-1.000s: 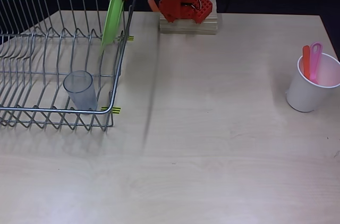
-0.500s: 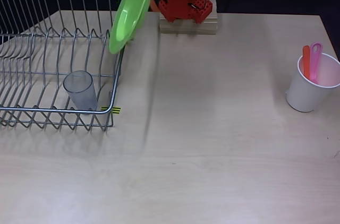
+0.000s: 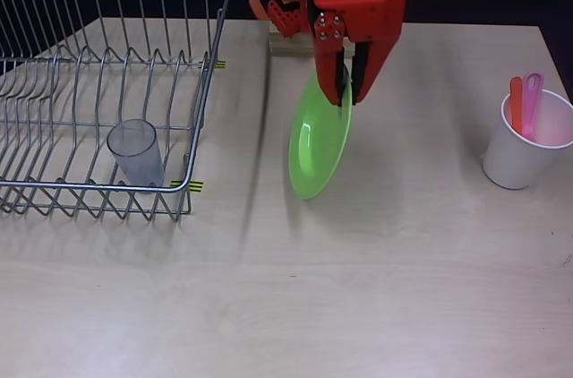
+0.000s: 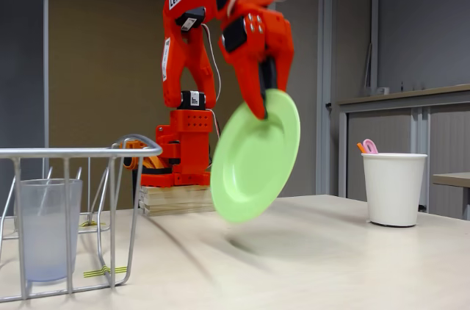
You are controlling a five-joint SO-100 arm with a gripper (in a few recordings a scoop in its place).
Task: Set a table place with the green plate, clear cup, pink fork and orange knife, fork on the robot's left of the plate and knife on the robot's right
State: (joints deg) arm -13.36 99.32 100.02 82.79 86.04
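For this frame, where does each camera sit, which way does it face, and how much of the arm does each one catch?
Overhead view: above the table, looking down at a slant; the arm's base sits at the top edge, and the claw pinches the green plate by its rim.
Fixed view: near tabletop height, looking level across the table toward the arm; it catches the arm from base to claw, with the plate held clear of the table.
Both share the plate, dish rack, clear cup and white cup.

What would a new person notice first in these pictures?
First, the green plate, pinched by its rim in the orange gripper and hanging tilted above the table's middle. Next, the white cup at the overhead view's right edge, holding the pink fork and orange knife.
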